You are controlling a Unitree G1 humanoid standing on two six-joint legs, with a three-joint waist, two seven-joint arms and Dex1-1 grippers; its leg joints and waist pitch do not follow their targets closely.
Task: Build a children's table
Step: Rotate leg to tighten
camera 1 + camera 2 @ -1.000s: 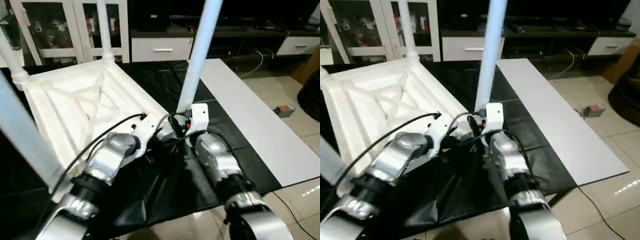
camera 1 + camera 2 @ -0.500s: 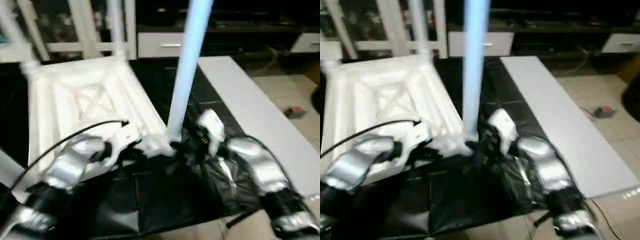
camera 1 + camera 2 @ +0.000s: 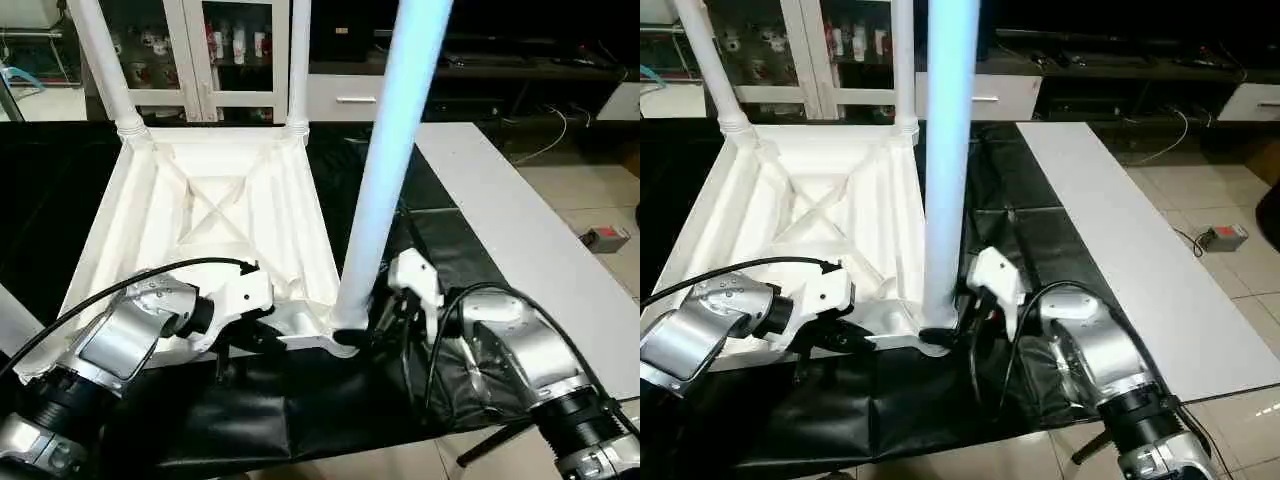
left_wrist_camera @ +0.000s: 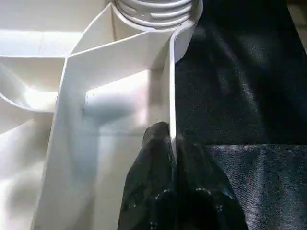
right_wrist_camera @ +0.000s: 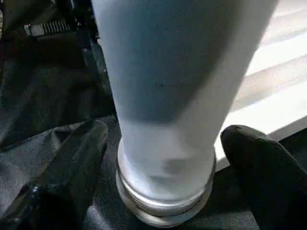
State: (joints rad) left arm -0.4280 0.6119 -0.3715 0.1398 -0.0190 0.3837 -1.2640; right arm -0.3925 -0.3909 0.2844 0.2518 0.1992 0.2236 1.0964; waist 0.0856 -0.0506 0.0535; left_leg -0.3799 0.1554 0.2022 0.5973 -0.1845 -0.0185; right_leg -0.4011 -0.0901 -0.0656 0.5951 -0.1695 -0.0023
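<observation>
The children's table lies upside down on a black cloth, its X-ribbed white top (image 3: 215,200) facing up. Two legs stand in the far corner sockets, one on the left (image 3: 100,60) and one on the right (image 3: 298,60). A third leg (image 3: 390,160) rises from the near right socket (image 3: 345,322). My left gripper (image 4: 171,136) is shut on the top's thin near rim (image 4: 170,86), just beside that socket. My right gripper (image 5: 163,139) is open, with one finger (image 5: 72,163) on each side of that leg's base (image 5: 165,191), a gap showing at both.
A long white board (image 3: 520,230) lies on the right of the black cloth (image 3: 300,420). Behind stand a glass-door cabinet (image 3: 200,50) and a white drawer unit (image 3: 340,98). A small red and grey object (image 3: 607,238) lies on the tiled floor to the right.
The head camera has shifted. My right gripper's fingers have spread away from the near leg's base and that forearm has swung out to the right. The left gripper keeps its pinch on the rim.
</observation>
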